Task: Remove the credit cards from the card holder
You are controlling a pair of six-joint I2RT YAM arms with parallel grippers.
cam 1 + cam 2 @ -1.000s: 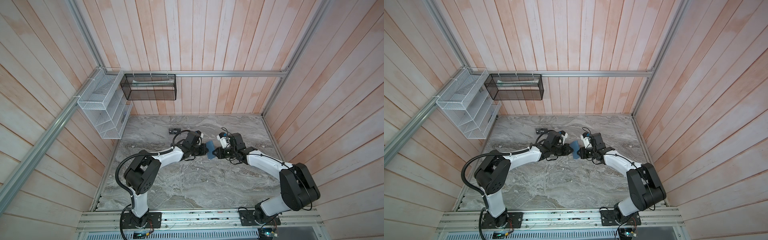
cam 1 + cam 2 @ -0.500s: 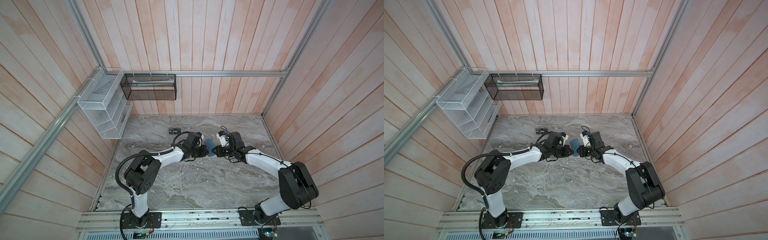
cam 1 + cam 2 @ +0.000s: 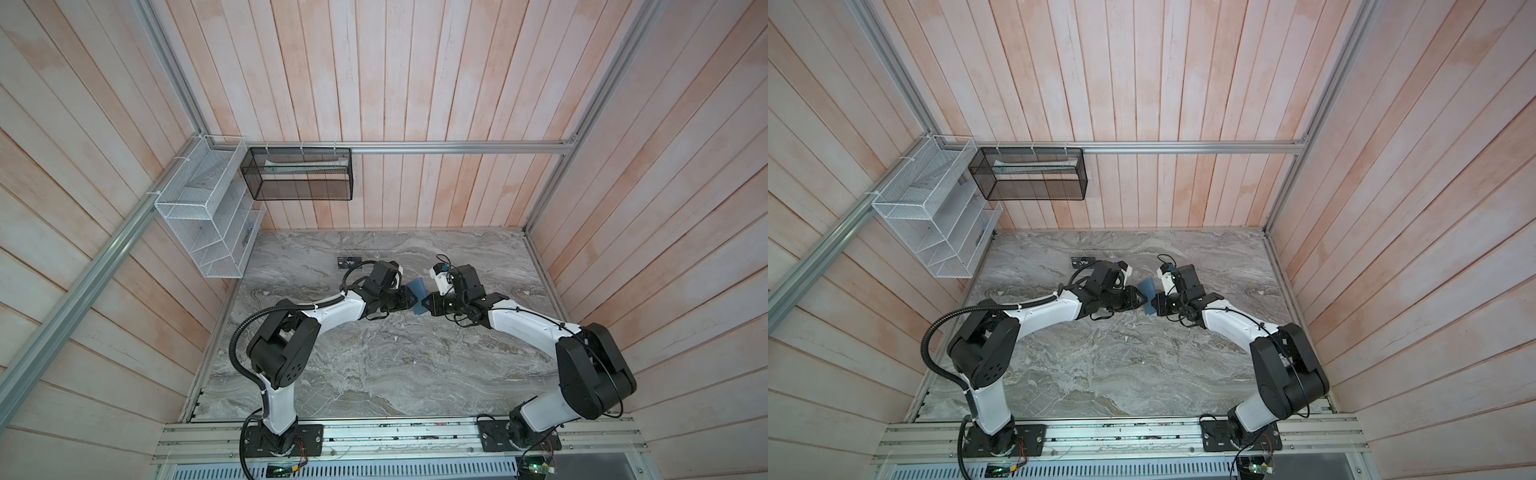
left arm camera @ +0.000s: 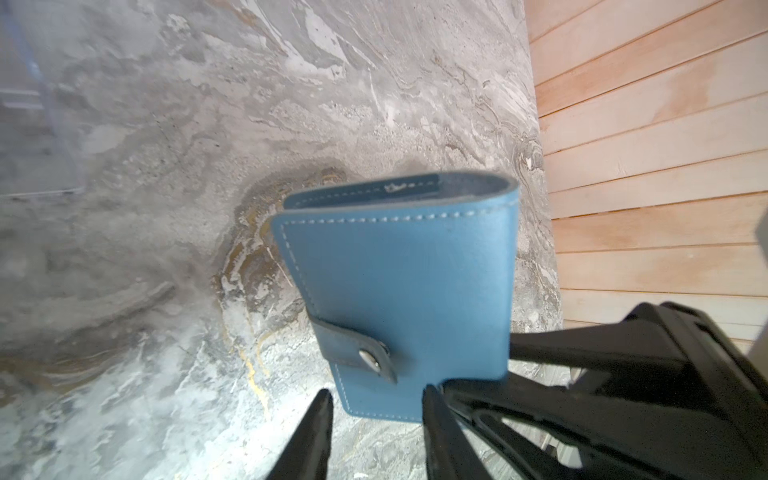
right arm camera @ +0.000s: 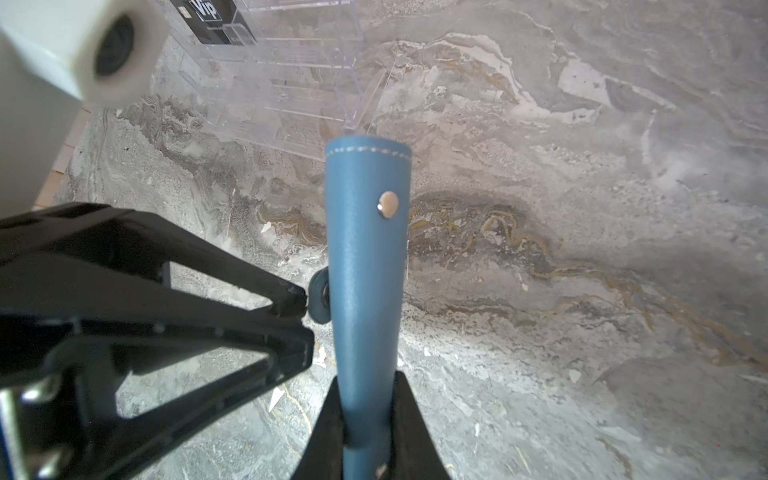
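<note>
My right hand (image 5: 365, 382) is clamped on the holder (image 4: 399, 291); left hand (image 4: 376, 392) apart at the tab (image 4: 353, 353) (snap fastened, holder shut). Next I pinch tab, peel open.

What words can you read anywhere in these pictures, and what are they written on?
"Vip": white letters on the black card standing in the clear rack; it can also be read in both top views.
Small print under "Vip" on that card: too small to read.
The card holder: no words or numbers showing on it.
</note>
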